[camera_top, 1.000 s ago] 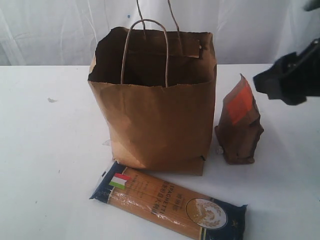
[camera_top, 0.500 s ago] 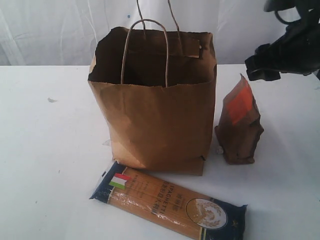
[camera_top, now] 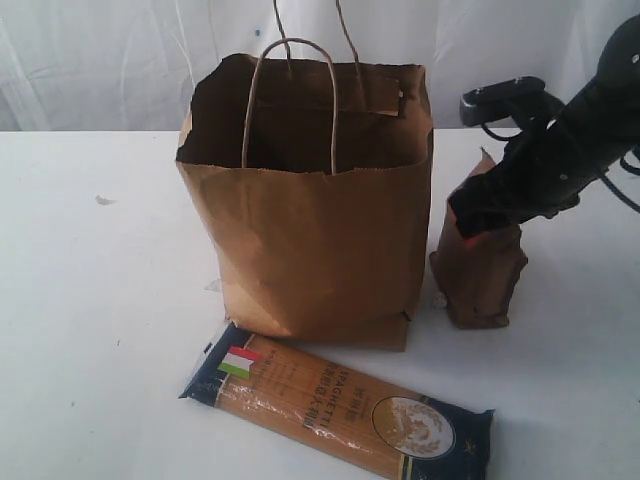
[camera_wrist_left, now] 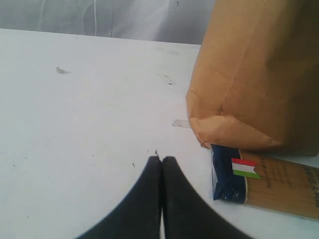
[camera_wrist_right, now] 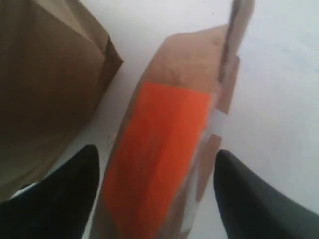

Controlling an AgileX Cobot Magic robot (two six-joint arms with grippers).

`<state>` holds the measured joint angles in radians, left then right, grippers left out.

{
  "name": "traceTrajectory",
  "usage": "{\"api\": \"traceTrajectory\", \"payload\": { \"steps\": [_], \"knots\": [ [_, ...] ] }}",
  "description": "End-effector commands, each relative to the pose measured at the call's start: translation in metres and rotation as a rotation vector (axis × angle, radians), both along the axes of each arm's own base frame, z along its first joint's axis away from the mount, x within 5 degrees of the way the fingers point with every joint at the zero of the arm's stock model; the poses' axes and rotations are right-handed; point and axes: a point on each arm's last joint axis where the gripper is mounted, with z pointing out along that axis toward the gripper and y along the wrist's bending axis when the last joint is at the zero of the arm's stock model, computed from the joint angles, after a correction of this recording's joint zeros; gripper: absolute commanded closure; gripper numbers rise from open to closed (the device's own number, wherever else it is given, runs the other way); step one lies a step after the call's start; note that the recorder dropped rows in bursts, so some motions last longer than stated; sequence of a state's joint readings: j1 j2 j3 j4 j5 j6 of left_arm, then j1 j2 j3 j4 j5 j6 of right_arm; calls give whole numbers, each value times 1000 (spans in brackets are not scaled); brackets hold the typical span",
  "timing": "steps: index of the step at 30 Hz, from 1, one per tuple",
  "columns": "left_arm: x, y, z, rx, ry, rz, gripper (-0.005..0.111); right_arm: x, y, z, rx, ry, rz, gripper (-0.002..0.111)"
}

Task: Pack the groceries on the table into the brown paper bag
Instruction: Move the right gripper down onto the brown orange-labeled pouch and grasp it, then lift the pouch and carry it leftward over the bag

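The brown paper bag (camera_top: 310,240) stands open and upright on the white table (camera_top: 90,300). Right of it stands a brown-orange pouch (camera_top: 480,285). My right gripper (camera_top: 478,215) is at the pouch's top, open, with one finger on each side of the orange panel (camera_wrist_right: 164,144) and a gap showing on at least one side. A long spaghetti pack (camera_top: 340,405) lies flat in front of the bag. My left gripper (camera_wrist_left: 162,159) is shut and empty, held well above the table, short of the pack's dark blue end (camera_wrist_left: 227,174) and the bag's corner (camera_wrist_left: 219,124). The exterior view does not show it.
A small scrap (camera_top: 103,200) lies on the table far left of the bag. A bit of tape (camera_wrist_left: 180,123) sits by the bag's base. White curtains hang behind the table. The bag's twisted handles (camera_top: 290,90) stick up.
My right arm has come down and leftward from the upper right onto the pouch's top. The bag, pouch and spaghetti pack have not moved.
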<state>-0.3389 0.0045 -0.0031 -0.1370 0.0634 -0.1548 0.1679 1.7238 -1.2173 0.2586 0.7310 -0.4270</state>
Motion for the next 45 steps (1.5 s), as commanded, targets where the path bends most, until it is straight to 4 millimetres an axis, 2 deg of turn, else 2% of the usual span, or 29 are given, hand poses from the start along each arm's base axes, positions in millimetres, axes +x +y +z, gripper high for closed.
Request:
{"api": "traceTrajectory", "payload": {
  "steps": [1, 12, 15, 17, 22, 23, 26, 31, 36, 41, 45],
  "knots": [
    [0, 0, 0, -14, 0, 1, 107, 9, 0, -10, 21, -8, 3, 47],
    [0, 0, 0, -14, 0, 1, 107, 17, 0, -37, 3, 44, 0, 47],
    [0, 0, 0, -14, 0, 1, 107, 18, 0, -40, -1, 50, 1, 50],
    [0, 0, 0, -14, 0, 1, 107, 17, 0, -40, 0, 59, 2, 60],
    [0, 0, 0, -14, 0, 1, 107, 16, 0, -40, 1, 65, 2, 106],
    [0, 0, 0, -14, 0, 1, 107, 16, 0, -37, 4, 56, -6, 108],
    [0, 0, 0, -14, 0, 1, 107, 13, 0, -22, 11, 13, -8, 108],
    [0, 0, 0, -14, 0, 1, 107, 4, -2, 14, 28, -96, -11, 108],
    [0, 0, 0, -14, 0, 1, 107, -9, -4, 39, 28, -140, 3, 108],
    [0, 0, 0, -14, 0, 1, 107, -28, -8, 68, 4, -190, 28, 108],
    [0, 0, 0, -14, 0, 1, 107, -50, -12, 103, 21, -289, 25, 108]
  ]
}}
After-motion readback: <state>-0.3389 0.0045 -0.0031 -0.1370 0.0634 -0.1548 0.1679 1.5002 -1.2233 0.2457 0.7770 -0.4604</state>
